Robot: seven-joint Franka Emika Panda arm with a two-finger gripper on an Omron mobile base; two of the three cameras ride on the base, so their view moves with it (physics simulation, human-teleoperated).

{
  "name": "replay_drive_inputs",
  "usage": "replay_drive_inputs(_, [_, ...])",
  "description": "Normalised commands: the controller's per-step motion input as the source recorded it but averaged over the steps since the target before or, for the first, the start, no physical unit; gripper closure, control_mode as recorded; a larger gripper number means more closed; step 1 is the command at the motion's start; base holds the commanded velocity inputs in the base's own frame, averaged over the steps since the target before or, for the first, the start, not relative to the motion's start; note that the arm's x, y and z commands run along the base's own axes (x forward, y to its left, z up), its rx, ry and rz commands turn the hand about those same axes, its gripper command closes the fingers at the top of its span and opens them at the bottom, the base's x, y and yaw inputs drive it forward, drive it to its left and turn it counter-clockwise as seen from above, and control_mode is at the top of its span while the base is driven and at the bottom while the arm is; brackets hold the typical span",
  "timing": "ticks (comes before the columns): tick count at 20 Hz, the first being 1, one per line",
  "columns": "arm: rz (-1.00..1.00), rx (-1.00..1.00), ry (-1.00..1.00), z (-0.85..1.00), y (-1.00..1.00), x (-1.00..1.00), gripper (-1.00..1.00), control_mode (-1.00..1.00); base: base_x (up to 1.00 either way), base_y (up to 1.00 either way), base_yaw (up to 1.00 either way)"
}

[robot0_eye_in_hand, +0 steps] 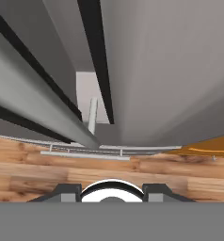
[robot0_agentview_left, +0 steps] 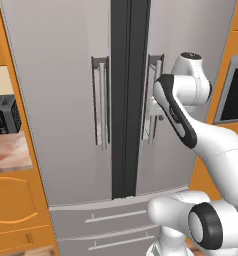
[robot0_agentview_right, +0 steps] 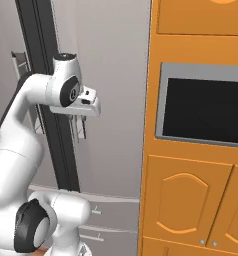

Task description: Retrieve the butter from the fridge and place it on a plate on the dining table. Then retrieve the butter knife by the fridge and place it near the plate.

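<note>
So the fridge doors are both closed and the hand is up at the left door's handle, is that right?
Not quite. Both doors of the fridge are closed, but the hand is at the right door's handle, not the left door's. The left base view shows the arm reaching to the right of the dark centre strip.

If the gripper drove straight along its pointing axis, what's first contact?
Probably the wood floor before the fridge; the gripper points down along the door, maybe grazing a drawer handle. Depth unclear.
</note>
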Motion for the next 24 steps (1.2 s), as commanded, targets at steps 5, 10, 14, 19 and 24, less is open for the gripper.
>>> replay_drive_inputs(5, [0.0,0.0,0.0,0.0,0.02,-0.08,-1.0,1.0,-0.04,0.04,0.0])
replay_drive_inputs(10, [0.0,0.0,0.0,0.0,0.0,0.0,-1.0,1.0,-0.37,0.28,0.0])
replay_drive_inputs(14, [0.0,0.0,0.0,0.0,0.0,0.0,-1.0,1.0,-0.42,0.32,-0.01])
replay_drive_inputs(19, [0.0,0.0,0.0,0.0,0.0,0.0,-1.0,1.0,-0.08,0.47,-0.14])
replay_drive_inputs(24, [0.0,0.0,0.0,0.0,0.0,0.0,-1.0,1.0,-0.02,0.33,-0.09])
